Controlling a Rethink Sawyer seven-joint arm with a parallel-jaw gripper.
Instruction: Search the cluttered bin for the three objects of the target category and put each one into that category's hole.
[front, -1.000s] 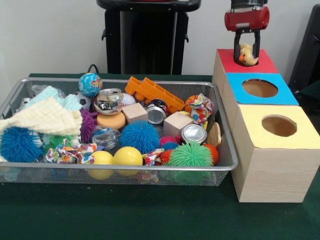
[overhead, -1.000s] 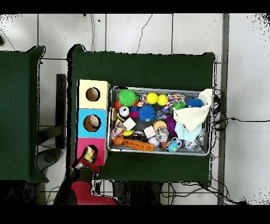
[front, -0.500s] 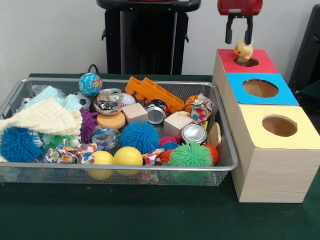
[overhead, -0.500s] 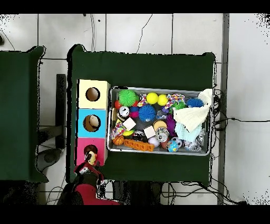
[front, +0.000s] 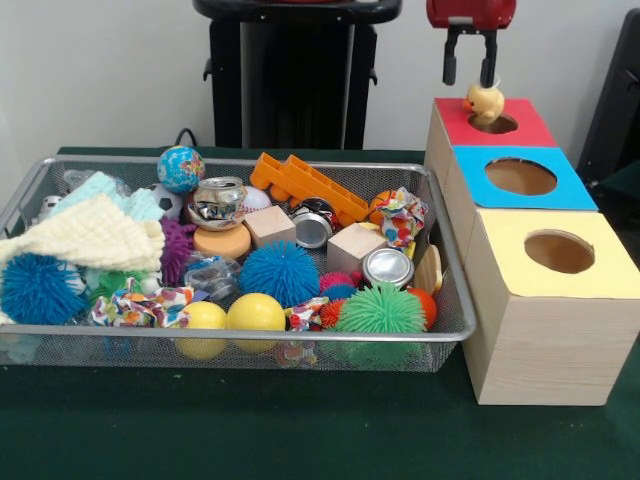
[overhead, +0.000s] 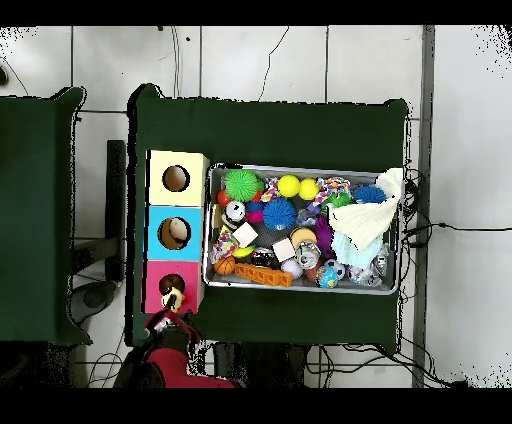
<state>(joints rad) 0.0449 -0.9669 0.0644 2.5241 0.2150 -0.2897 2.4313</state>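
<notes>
Wide silver wire-mesh bin packed with spiky rubber balls, cloth scraps, cans, wooden blocks. Pale wooden red-panelled box set beside it. Black-fingered gripper held open, empty, above the box. Small fuzzy yellow duck toy perched at round hole rim.

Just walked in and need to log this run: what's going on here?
A Sawyer arm is sorting toys out of the wire mesh bin into wooden boxes. Its pincer hangs open above the red-panelled box, holding nothing. A small yellow duck toy sits at the rim of that box's round hole, apparently not dropped through. The bin is full of spiky balls, cans, blocks and cloth. The blue-panelled box and yellow-panelled box stand in a row with it.
</notes>
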